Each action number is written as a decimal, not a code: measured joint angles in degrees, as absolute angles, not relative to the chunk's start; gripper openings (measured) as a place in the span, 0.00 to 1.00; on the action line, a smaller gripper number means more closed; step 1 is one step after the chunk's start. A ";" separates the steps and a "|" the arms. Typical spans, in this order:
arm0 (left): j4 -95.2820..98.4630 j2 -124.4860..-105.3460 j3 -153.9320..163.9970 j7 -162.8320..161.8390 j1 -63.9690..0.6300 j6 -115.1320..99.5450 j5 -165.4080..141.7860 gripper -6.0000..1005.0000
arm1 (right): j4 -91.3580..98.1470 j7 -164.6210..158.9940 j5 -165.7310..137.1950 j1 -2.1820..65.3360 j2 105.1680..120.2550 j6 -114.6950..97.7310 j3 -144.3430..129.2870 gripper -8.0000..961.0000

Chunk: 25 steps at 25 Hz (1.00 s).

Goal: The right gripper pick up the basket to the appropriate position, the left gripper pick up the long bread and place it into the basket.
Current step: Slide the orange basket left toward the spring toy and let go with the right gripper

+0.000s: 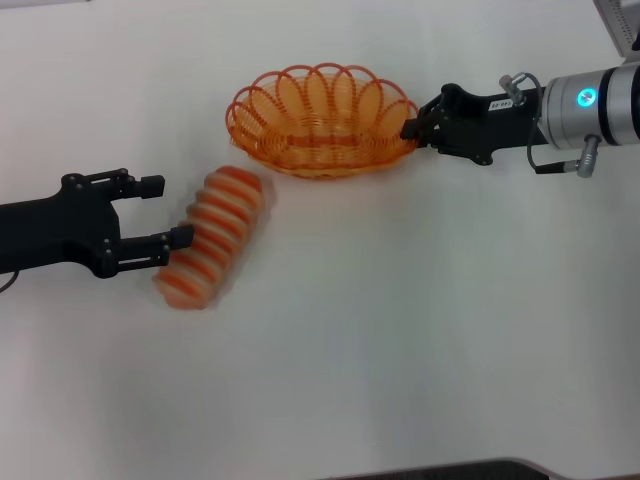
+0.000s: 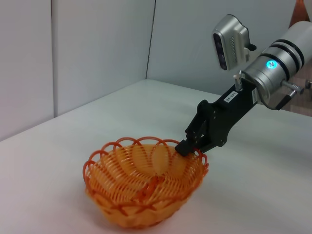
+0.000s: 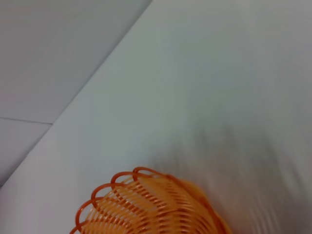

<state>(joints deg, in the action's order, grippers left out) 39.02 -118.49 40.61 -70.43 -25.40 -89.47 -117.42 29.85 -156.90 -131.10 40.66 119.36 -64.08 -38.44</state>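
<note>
You have a plain white table [image 1: 400, 340] filling nearly the whole head view, with a dark strip [image 1: 480, 470] along its near edge at the bottom of that view. Behind the table you see pale grey wall panels [image 2: 97, 48] meeting at a vertical seam, and a grey corner of something [image 1: 620, 25] pokes in at the far right of the head view, too cropped for you to tell what it is.

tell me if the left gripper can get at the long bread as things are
Probably yes: the left gripper is open right beside the long bread, one fingertip at its side, nothing between them.
</note>
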 joint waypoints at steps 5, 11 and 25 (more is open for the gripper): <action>39.02 -118.40 40.60 -70.40 -25.44 -89.47 -117.43 0.75 | 29.60 -156.50 -131.04 40.62 119.40 -64.17 -38.08 0.22; 39.02 -118.29 40.60 -70.40 -25.48 -89.42 -117.43 0.75 | 29.53 -155.94 -129.56 39.92 119.44 -64.60 -38.21 0.28; 39.02 -118.46 40.49 -70.46 -25.59 -89.38 -117.42 0.75 | 30.11 -152.38 -125.32 36.16 119.33 -67.22 -37.88 0.41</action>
<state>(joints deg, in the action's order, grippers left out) 39.02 -118.46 40.49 -70.46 -25.59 -89.38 -117.42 30.11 -152.38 -125.32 36.16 119.33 -67.22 -37.89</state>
